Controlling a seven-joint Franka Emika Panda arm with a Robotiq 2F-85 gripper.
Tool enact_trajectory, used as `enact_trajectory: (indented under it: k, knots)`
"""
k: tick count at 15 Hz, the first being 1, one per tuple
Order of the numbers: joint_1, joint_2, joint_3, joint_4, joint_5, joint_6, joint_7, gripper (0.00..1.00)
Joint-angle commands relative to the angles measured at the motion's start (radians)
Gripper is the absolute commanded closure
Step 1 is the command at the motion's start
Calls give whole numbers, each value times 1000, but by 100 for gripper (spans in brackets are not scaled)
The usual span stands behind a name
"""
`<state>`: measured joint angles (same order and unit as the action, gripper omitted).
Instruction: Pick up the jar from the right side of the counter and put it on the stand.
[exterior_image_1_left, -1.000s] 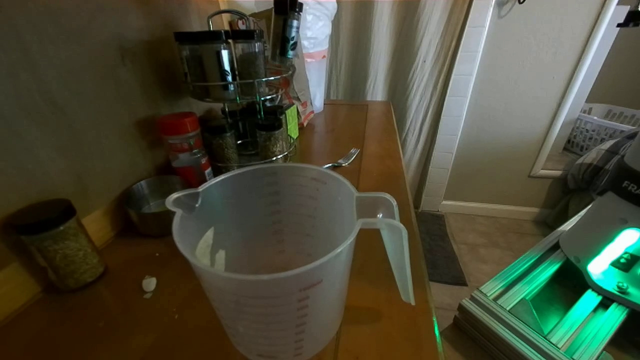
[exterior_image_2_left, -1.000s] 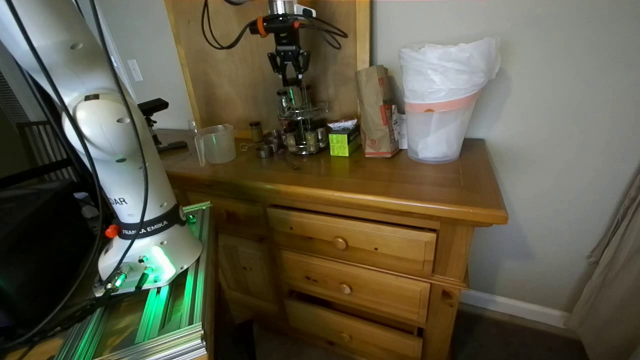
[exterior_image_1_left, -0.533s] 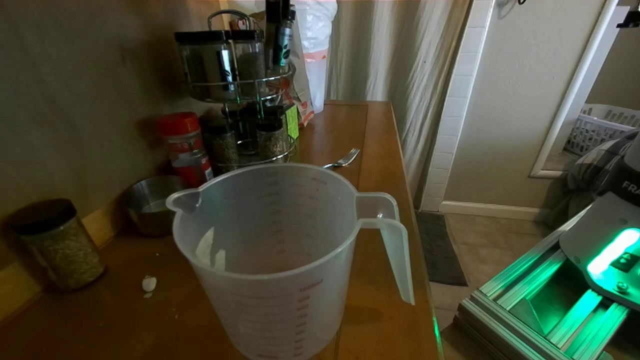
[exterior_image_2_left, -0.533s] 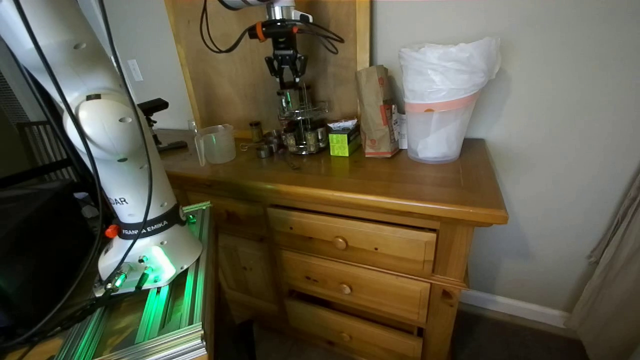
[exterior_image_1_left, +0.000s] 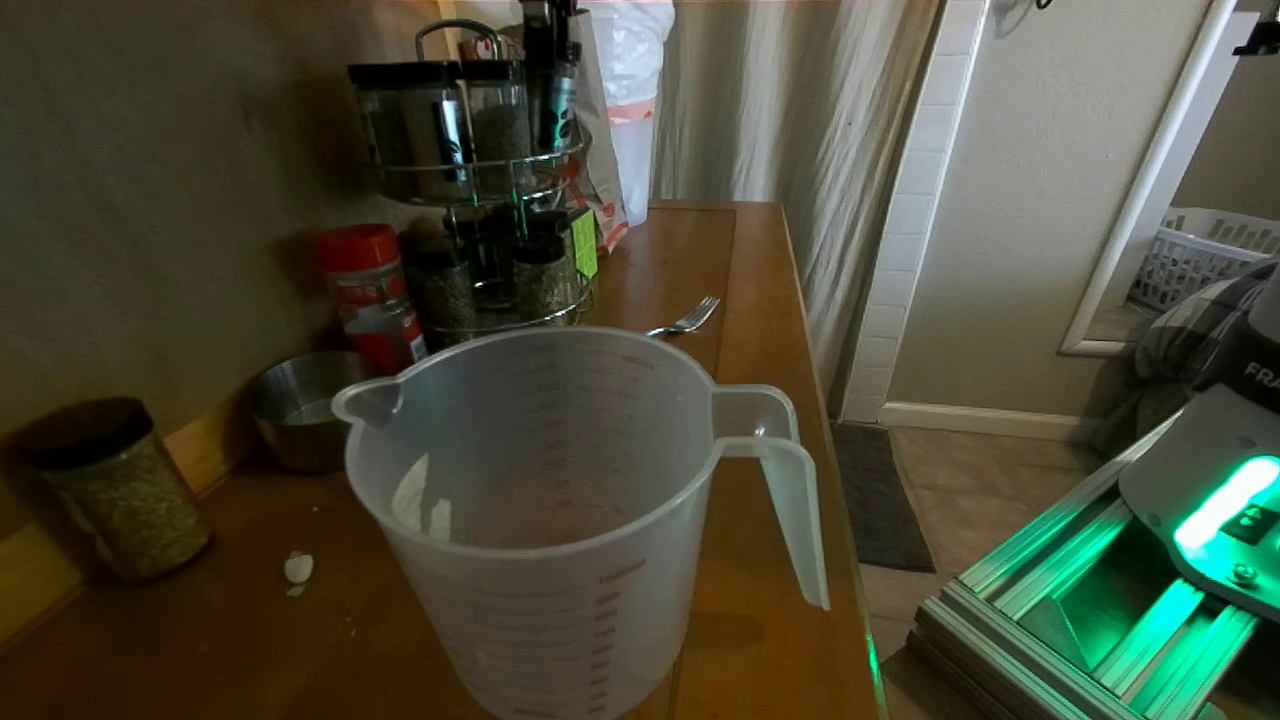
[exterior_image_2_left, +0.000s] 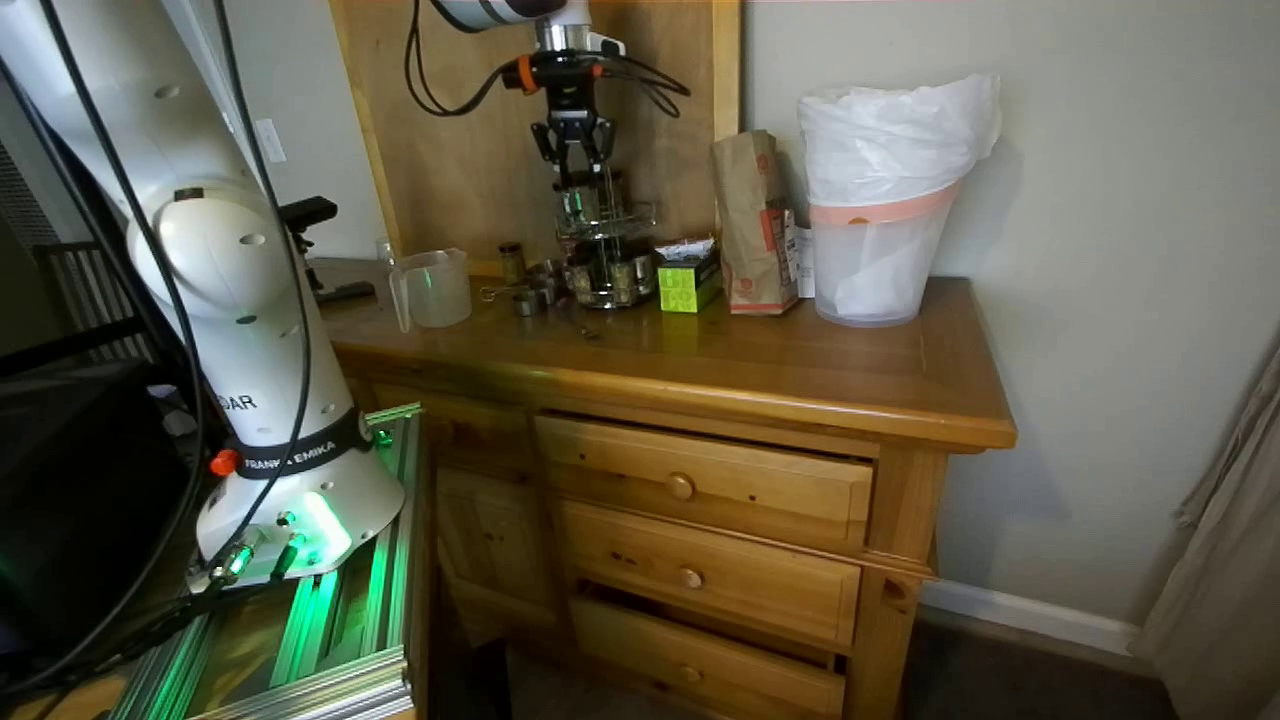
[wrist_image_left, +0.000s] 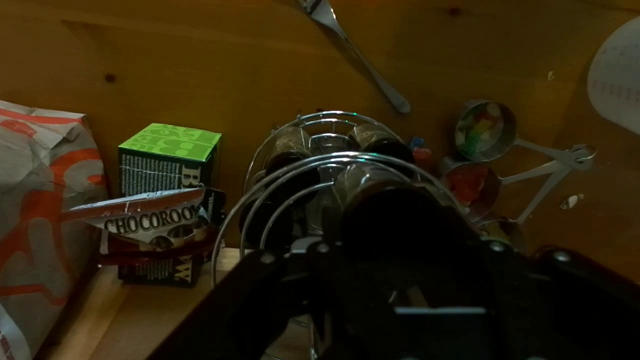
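The jar (exterior_image_1_left: 562, 112), slim with a dark cap, is at the top tier of the round metal stand (exterior_image_1_left: 480, 160). It also shows under the gripper in an exterior view (exterior_image_2_left: 580, 205). In the wrist view its dark cap (wrist_image_left: 395, 212) lies between the fingers, over the stand's wire rings (wrist_image_left: 345, 156). My gripper (exterior_image_2_left: 581, 172) points down and is partly open around the jar's cap end; the dark wrist view hides the contact. I cannot tell whether the jar's base touches the tier. The wooden counter (exterior_image_2_left: 800, 345) carries the stand.
Other jars (exterior_image_1_left: 410, 130) stand on both tiers. A measuring jug (exterior_image_1_left: 570, 600), red-lidded jar (exterior_image_1_left: 365, 290), greenish-brown jar (exterior_image_1_left: 130, 510), fork (wrist_image_left: 355, 50) and measuring cups (wrist_image_left: 482, 130) surround the stand. A green box (wrist_image_left: 170, 150), paper bag (exterior_image_2_left: 750, 230) and lined bin (exterior_image_2_left: 870, 260) stand beyond.
The gripper and jar have moved down onto the stand's top tier, and a little left in the first exterior view. The counter's objects have not moved.
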<state>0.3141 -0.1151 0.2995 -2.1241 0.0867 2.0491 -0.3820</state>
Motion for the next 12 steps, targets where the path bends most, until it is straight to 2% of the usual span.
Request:
enact_trajectory:
  k: [1,3,4,7,12]
  knots:
    - [5,8,-3,-3,-8,19,-22,18]
    - [4,8,-5,-1,-2,17,-26,4]
    - [4,6,-5,-1,-2,15,-29,1]
    - [1,-27,-10,1,-3,-6,-27,0]
    - [2,-181,-69,-9,87,-197,-137,0]
